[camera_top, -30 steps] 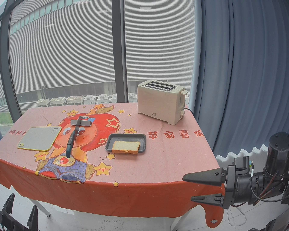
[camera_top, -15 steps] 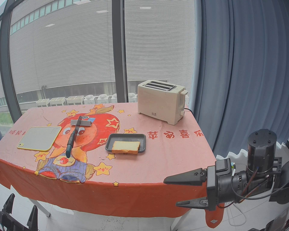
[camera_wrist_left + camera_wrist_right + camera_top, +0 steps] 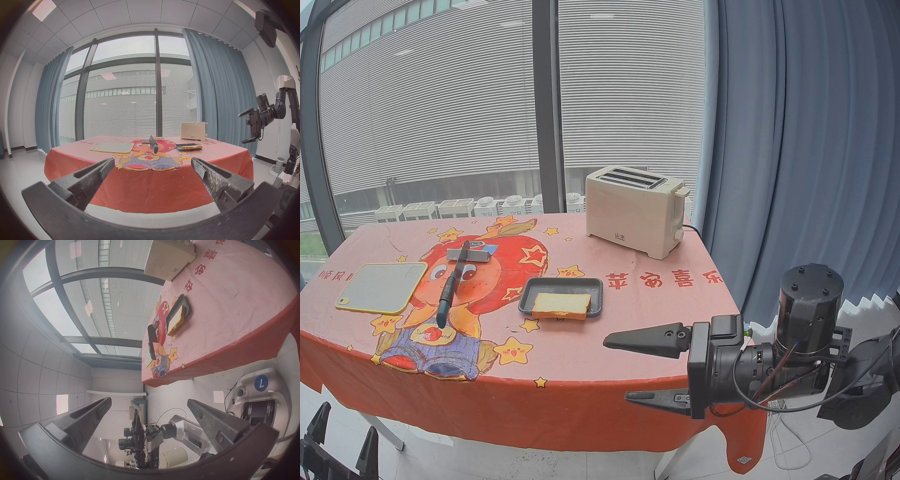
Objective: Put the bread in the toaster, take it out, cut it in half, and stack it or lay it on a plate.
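Note:
A slice of bread lies on a dark rectangular plate near the middle of the table. The cream toaster stands at the back right with both slots empty. A black-handled knife rests on a small holder left of the plate, and a pale cutting board lies at the far left. My right gripper hangs open and empty at the table's front right edge, fingers pointing left, short of the plate. Below the front left edge, my left gripper is open and empty, facing the table.
An orange cartoon-print cloth covers the table and hangs over its front. Behind are a window and a blue curtain at the right. In the left wrist view the right gripper hangs off the table's right end.
My right gripper has moved left, from beside the table's front right corner to over its front edge. Nothing on the table has shifted.

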Robot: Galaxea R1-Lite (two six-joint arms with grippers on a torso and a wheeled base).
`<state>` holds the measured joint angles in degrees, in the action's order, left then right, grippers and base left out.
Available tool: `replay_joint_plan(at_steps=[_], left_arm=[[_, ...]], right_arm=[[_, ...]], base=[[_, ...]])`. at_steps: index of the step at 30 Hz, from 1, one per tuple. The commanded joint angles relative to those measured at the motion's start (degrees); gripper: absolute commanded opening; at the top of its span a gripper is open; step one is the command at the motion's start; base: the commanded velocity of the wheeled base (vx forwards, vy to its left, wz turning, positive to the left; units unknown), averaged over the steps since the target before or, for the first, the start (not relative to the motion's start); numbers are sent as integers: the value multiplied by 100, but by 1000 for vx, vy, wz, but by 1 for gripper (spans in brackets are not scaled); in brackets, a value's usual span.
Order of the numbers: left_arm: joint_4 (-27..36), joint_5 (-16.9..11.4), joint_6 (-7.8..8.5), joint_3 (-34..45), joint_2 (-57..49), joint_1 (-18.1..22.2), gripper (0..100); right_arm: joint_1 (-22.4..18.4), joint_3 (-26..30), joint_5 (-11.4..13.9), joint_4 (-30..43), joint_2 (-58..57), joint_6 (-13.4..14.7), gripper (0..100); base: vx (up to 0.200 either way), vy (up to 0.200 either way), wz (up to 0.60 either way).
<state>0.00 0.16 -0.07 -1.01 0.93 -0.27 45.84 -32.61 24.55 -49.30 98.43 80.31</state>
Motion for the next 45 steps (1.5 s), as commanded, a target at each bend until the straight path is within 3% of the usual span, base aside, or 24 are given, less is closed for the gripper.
replay_joint_plan(at_steps=[1,26,38,45], left_arm=[[0,2,-1,101,-84,0,100],[0,2,-1,101,-75,0,100],[0,2,-1,101,-75,0,100],[0,2,-1,101,-75,0,100]], right_arm=[[-22,-26,6,-27,212,-7,100],[13,141,-12,-194,194,-86,100],[22,35,-21,-880,687,-86,100],[-13,-219,-3,-853,880,-33,100]], base=[[0,0,0],[0,0,0],[0,0,0],[0,0,0]])
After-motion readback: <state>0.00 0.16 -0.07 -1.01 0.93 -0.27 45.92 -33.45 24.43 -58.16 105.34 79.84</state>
